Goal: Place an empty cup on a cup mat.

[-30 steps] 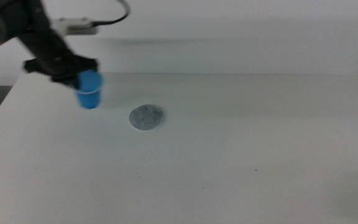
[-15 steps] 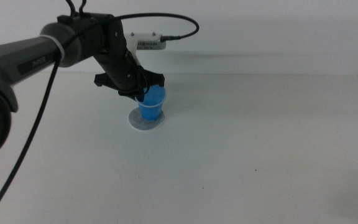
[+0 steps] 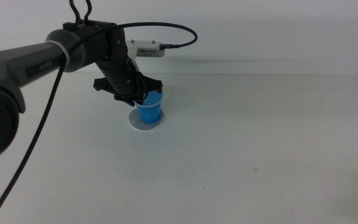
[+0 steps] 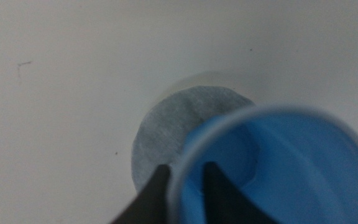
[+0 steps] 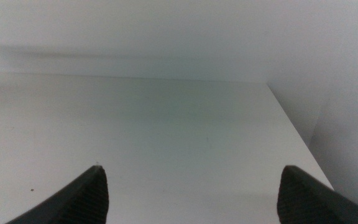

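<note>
The blue cup [image 3: 149, 109] stands upright on or just above the grey cup mat [image 3: 138, 123], left of the table's middle; I cannot tell whether it touches the mat. My left gripper [image 3: 143, 98] comes in from the left and is opening at the cup's rim. In the left wrist view the jaws are at the cup's wall [image 4: 182, 186], one inside and one outside, and the cup [image 4: 291, 168] is empty with the mat [image 4: 166, 127] under it. My right gripper [image 5: 191, 186] is open and empty, out of the middle view, over bare table.
The white table [image 3: 260, 155] reaches a pale back wall; its far edge runs just behind the cup. A black cable [image 3: 166, 28] loops above the left arm. In the right wrist view the table's corner [image 5: 269, 84] shows.
My left gripper carried the cup to the right from the table's left part to the mat, then lowered it slightly onto the mat.
</note>
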Motion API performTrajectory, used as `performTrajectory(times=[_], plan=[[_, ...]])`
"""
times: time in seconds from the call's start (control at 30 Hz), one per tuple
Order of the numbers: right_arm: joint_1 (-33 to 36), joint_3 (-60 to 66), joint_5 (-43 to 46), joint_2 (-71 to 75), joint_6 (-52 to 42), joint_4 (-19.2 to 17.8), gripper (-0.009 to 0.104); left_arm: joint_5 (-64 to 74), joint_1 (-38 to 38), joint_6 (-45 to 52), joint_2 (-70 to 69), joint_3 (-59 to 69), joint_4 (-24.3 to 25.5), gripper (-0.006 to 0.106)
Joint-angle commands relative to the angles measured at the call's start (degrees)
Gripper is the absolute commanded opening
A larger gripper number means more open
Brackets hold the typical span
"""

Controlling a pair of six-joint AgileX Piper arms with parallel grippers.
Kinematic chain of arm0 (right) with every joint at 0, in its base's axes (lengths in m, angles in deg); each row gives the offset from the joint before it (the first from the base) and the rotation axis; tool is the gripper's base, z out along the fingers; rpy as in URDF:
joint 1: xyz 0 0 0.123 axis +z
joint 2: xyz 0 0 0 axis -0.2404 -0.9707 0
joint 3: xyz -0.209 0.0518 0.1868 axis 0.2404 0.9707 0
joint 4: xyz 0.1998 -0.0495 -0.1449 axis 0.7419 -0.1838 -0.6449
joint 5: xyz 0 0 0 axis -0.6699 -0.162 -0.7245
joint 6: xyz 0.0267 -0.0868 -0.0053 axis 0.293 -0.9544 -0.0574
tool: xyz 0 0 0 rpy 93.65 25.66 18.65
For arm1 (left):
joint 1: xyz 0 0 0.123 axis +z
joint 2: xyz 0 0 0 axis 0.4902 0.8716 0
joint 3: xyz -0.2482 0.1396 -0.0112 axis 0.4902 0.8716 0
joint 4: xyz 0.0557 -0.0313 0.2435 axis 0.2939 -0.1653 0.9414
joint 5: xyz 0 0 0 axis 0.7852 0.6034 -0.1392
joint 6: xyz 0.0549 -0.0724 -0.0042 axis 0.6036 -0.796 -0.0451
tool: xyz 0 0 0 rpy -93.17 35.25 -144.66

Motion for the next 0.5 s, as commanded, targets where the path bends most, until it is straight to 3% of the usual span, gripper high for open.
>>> performTrajectory(times=[0.0, 0.2, 0.33, 0.47], plan=[[0.1, 0.2, 0.4, 0.3, -0.2, -0.4, 0.093, -0.3, 0.5, 1.0, -0.3, -0.2, 0.2, 0.031], [0.1, 0.2, 0.4, 0.3, -0.2, -0.4, 0.093, 0.2, 0.7, 2.4, -3.4, -0.2, 1.6, 0.094], [0.1, 0.2, 0.4, 0.3, -0.2, -0.4, 0.093, 4.4, 1.8, 5.4, -9.5, -0.2, 0.1, 0.094], [0.1, 0.2, 0.4, 0.3, -0.2, -0.4, 0.093, 11.3, 3.1, 8.3, -17.7, 1.5, 1.8, 0.094]])
